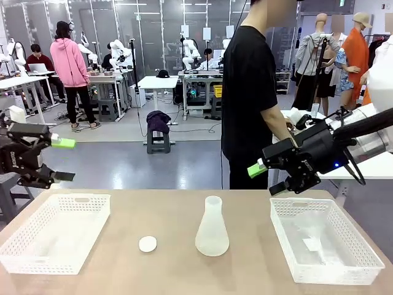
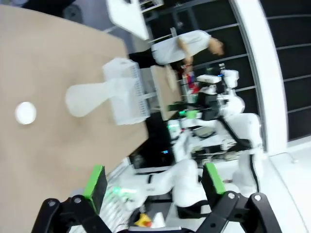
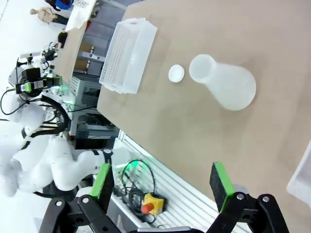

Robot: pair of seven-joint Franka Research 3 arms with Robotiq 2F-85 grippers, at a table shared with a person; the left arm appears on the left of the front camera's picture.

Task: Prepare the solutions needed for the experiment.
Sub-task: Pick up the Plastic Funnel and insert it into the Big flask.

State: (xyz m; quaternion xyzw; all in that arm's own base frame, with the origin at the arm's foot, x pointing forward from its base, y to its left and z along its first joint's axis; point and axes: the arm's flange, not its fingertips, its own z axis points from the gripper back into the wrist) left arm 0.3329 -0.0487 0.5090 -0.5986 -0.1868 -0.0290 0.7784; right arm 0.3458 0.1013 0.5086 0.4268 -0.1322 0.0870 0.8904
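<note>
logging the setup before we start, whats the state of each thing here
flask, upright, unstoppered
stopper, off the flask, lying flat beside it, not touching
left gripper, open, holding nothing
right gripper, open, holding nothing
left basket, right way up
right basket, right way up

Built in rounded white shells along the right arm [image 1: 376, 146]. Ends in a black left gripper [image 1: 64, 160] and a black right gripper [image 1: 268, 179], both with angular linked fingers [image 3: 87, 208] and bright green pads [image 2: 95, 182]. Shows round silver screws [image 2: 77, 199] at the finger joints, pale lettering [image 1: 10, 161] on the left gripper's side, black cables [image 1: 355, 172] and a small blue light [image 1: 336, 165] near the right wrist.
</note>
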